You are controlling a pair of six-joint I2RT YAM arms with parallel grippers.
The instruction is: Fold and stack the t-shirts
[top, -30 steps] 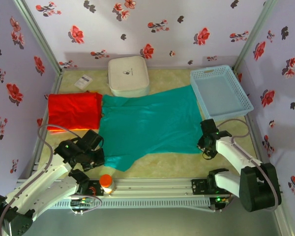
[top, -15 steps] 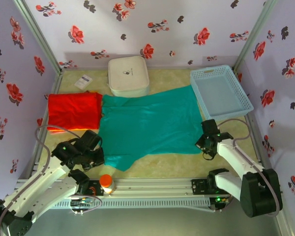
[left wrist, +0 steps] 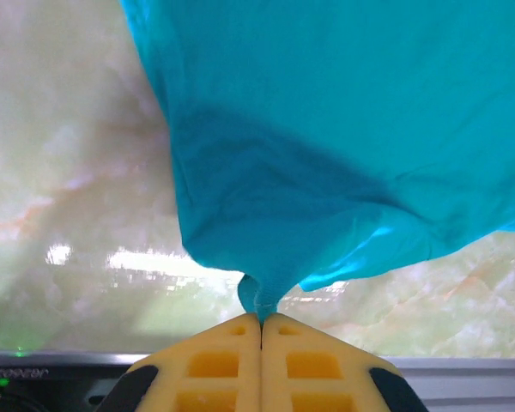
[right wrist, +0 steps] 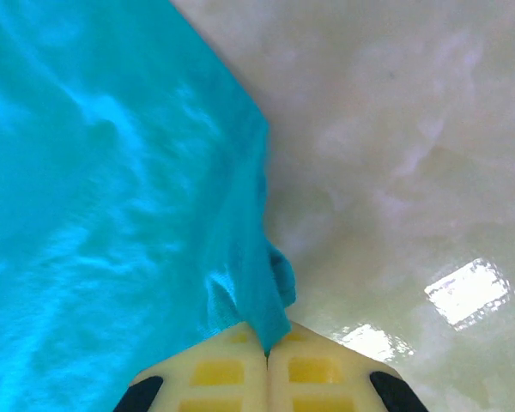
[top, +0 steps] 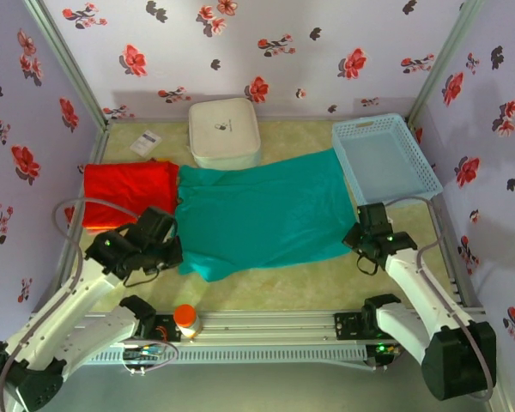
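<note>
Top external: high, behind arm bases (top: 365, 324), looking down over whole table (top: 326, 287). Wrist views — each very near, facing down onto table and an edge of the teal t-shirt (top: 266, 215), shared overhead.

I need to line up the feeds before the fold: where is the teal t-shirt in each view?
Top external: teal t-shirt spread mid-table, between the red t-shirt and light-blue basket.
Left wrist: fills the top and right, corner pinched in the left gripper.
Right wrist: covers the left side, edge pinched in the right gripper.
Shared landmark: the pale marbled table.
</note>
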